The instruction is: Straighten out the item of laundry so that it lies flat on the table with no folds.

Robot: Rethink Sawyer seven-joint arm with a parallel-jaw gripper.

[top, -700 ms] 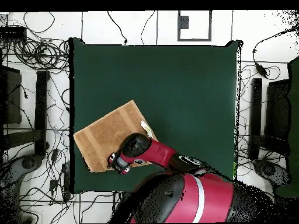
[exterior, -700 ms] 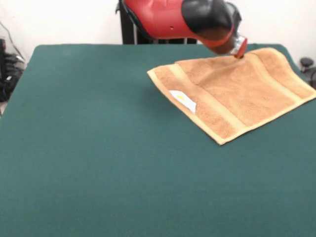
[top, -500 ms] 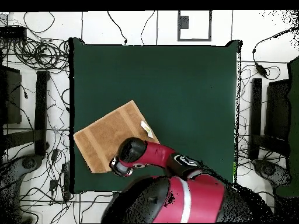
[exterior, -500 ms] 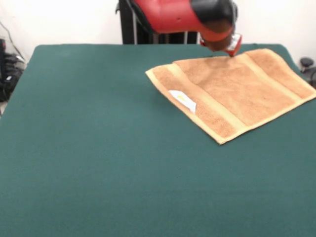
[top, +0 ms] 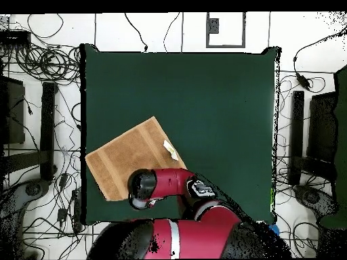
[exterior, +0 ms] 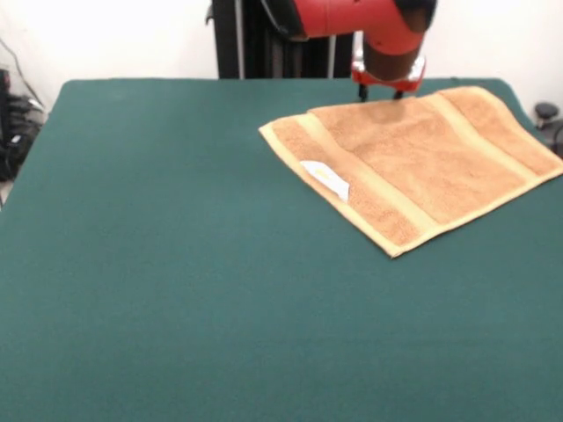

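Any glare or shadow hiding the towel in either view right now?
Front view: even light, no glare; the towel and its white label read clearly, with the tool at its far edge. Overhead view: no glare, but the arm covers the towel's corner nearest the base.

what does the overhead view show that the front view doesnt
Only the overhead view shows the floor around the table with its tangled cables, and the robot's red body at the bottom edge. Only the front view shows the bare wall behind the table. Both show the tan-orange towel lying spread near a corner of the green table, with its white label.
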